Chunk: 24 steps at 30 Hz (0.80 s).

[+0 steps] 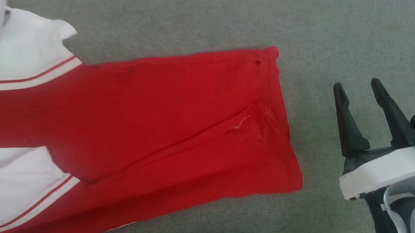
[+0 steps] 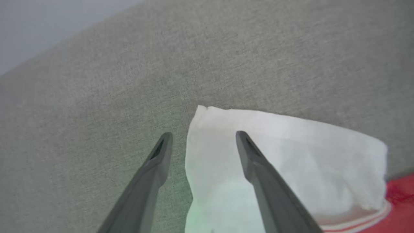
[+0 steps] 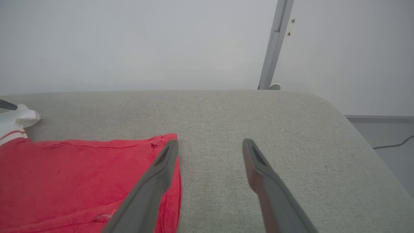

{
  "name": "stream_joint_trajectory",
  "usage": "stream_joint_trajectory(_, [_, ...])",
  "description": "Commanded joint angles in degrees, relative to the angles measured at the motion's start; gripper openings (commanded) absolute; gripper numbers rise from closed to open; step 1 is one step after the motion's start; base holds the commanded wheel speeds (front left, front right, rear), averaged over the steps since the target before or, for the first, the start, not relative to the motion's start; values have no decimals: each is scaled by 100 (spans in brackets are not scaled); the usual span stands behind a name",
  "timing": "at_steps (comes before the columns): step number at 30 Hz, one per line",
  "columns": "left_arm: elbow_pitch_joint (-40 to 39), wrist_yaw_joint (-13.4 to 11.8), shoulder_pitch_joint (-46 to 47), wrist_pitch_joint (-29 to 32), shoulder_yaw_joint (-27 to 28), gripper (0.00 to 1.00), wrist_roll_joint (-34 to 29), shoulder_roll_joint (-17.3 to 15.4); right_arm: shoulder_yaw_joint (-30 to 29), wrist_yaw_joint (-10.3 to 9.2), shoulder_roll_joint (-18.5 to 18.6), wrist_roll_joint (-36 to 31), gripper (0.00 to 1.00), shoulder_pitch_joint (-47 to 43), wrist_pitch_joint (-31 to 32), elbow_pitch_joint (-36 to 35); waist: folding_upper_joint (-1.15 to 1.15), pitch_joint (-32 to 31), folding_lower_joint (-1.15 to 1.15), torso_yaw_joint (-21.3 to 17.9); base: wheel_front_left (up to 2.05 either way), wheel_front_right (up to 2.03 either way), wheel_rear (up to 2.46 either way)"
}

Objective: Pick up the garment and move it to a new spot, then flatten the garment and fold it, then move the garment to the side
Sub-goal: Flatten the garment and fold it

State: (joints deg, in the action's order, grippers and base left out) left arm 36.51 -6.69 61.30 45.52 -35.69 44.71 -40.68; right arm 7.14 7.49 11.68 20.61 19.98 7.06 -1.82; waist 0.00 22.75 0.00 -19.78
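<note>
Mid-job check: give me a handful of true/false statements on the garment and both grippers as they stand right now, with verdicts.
1. The garment lies spread out on the grey fabric surface. True.
2. The right gripper is shut on the red hem. False: its jaws stand open beside the hem, over bare fabric surface, holding nothing.
3. The left gripper is open, its fingers straddling the edge of a white sleeve. True.
4. The white sleeves lie at the end nearest the right gripper. False: they lie at the left gripper's end, and the red hem faces the right gripper.
</note>
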Motion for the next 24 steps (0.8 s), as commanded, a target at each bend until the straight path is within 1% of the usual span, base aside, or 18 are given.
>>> stream_joint_trajectory(1, [122, 40, 72, 29, -20, 100, -84, 13, 10, 0, 5, 21, 100, 43, 3, -6, 0, 134, 0, -101, 0, 0, 0])
stream_joint_trajectory(7, [875, 129, 147, 88, -110, 100, -79, 153, 61, 0, 45, 110, 100, 123, 76, -3, 0, 321, 0, -113, 0, 0, 0])
stream_joint_trajectory(8, [1004, 138, 125, 139, -139, 95, -67, 176, 87, 0, 49, 132, 100, 144, 113, 13, 0, 338, 0, -104, 0, 0, 0])
stream_joint_trajectory(9, [1127, 187, 93, 217, -157, 12, -14, 217, 118, 0, 59, 186, 100, 161, 154, 32, 0, 354, 0, -90, 0, 0, 0])
stream_joint_trajectory(10, [1253, 161, 71, 306, -132, 0, 72, 276, 133, 0, 86, 220, 100, 183, 220, 64, 0, 369, 0, -70, 0, 0, 0])
stream_joint_trajectory(14, [1428, 277, 180, 308, -192, 0, 74, 419, 228, 1, 219, 337, 100, 430, 483, 207, 0, 415, 0, 46, 0, 0, 0])
stream_joint_trajectory(17, [1497, 308, 305, 264, -238, 0, 33, 553, 360, 0, 344, 466, 100, 728, 763, 440, 0, 438, 0, 189, 0, 0, 0])
stream_joint_trajectory(24, [1608, 401, 616, 174, -354, 0, -34, 942, 900, 0, 715, 883, 100, 1656, 1417, 1158, 0, 533, 0, 613, 0, 0, 0])
